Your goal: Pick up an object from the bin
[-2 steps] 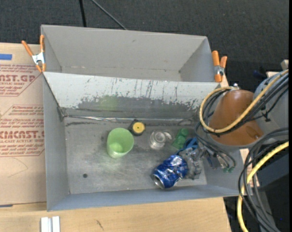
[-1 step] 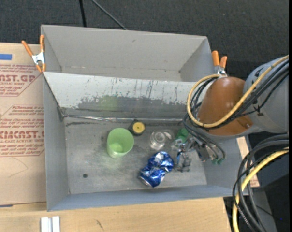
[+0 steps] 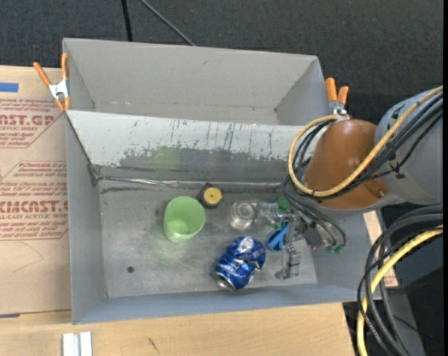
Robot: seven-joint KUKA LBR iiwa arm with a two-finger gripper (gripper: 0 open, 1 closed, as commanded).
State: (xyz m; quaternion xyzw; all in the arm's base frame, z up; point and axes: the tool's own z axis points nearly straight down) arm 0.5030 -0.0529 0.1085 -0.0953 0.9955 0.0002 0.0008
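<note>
**Gripper low beside the crushed blue can**

You have the gripper (image 3: 288, 264) down inside the bin (image 3: 83, 221), toward the view's lower right corner. It sits just beside a crushed blue can (image 3: 239, 263), which lies on the bin floor to its left. You cannot tell whether it is open or closed. The bin also holds a green cup (image 3: 184, 218) near the middle, a small yellow cap (image 3: 212, 196) and a clear cup (image 3: 242, 213) above the can.

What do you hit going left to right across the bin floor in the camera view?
Light green plastic cup → small yellow round cap → small clear plastic cup → gripper. Crushed blue metal can left out: sideways it overlaps both the cap and the clear cup.
</note>
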